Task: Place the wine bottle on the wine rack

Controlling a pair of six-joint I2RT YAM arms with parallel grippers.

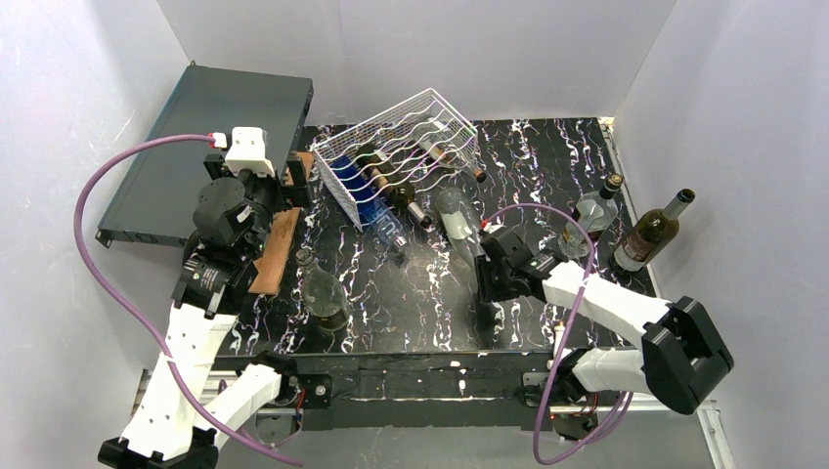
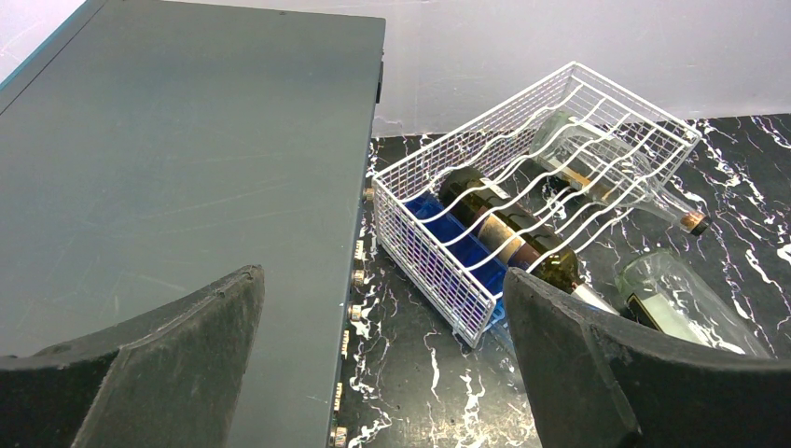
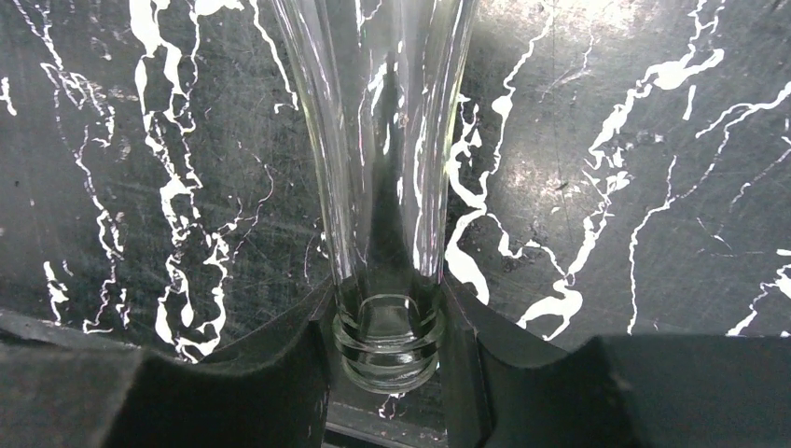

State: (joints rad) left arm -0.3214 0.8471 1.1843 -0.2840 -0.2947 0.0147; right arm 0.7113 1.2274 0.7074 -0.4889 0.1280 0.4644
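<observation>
A clear glass wine bottle (image 1: 455, 217) lies on the black marble table just right of the wine rack. My right gripper (image 1: 486, 272) is shut on its neck. In the right wrist view the bottle mouth (image 3: 389, 341) sits squeezed between the two dark fingers and the neck runs up and away. The white wire wine rack (image 1: 406, 147) stands tilted at the back centre with several bottles lying in it; it also shows in the left wrist view (image 2: 541, 177). My left gripper (image 1: 291, 208) is open and empty, between the dark grey box and the rack's left end.
A flat dark grey box (image 1: 215, 137) lies at the back left. A clear bottle (image 1: 320, 290) stands near the left arm. A clear bottle (image 1: 594, 213) and a dark bottle (image 1: 652, 231) stand at the right by the wall.
</observation>
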